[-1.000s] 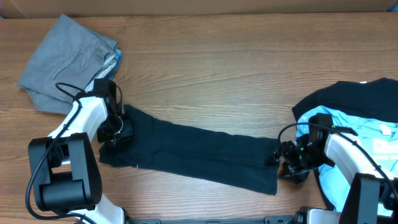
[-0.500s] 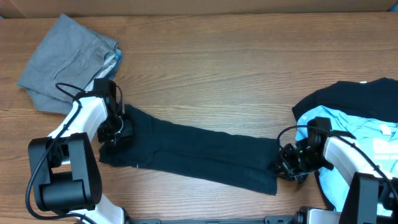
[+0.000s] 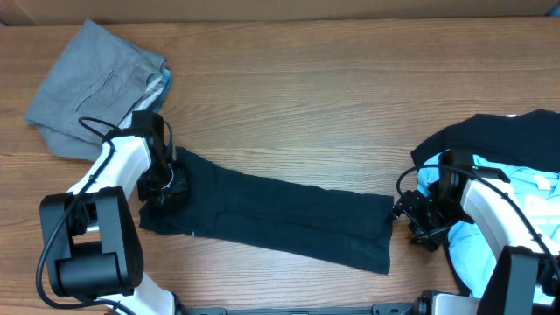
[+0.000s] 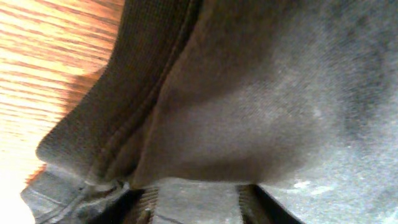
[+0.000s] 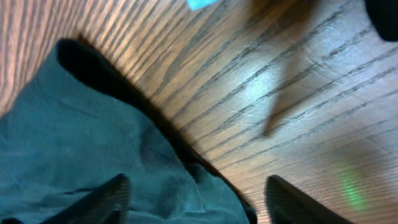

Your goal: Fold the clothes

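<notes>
I'm mid-fold on the dark navy garment [image 3: 280,219], one long strip across the near middle of the table [image 3: 306,96]. My left gripper [image 3: 163,187] sits on its left end, grip hidden, I cannot tell, while my right gripper [image 3: 413,222] gapes wide just beside its right end. Next, I judge, one end needs pinching and carrying over; waiting are one grey garment [image 3: 92,87] far left and two piled right, a black garment [image 3: 507,140] and a light-blue tee [image 3: 535,186].

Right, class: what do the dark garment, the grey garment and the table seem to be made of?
Dark garment: soft knit, probably cotton jersey, matte; the left wrist view shows a ribbed edge and fine fuzz.
Grey garment: matte cloth with stitched seams and soft creases; fibre unclear.
Table: wood or wood-look laminate, slightly glossy; grain lines and glare show.
</notes>
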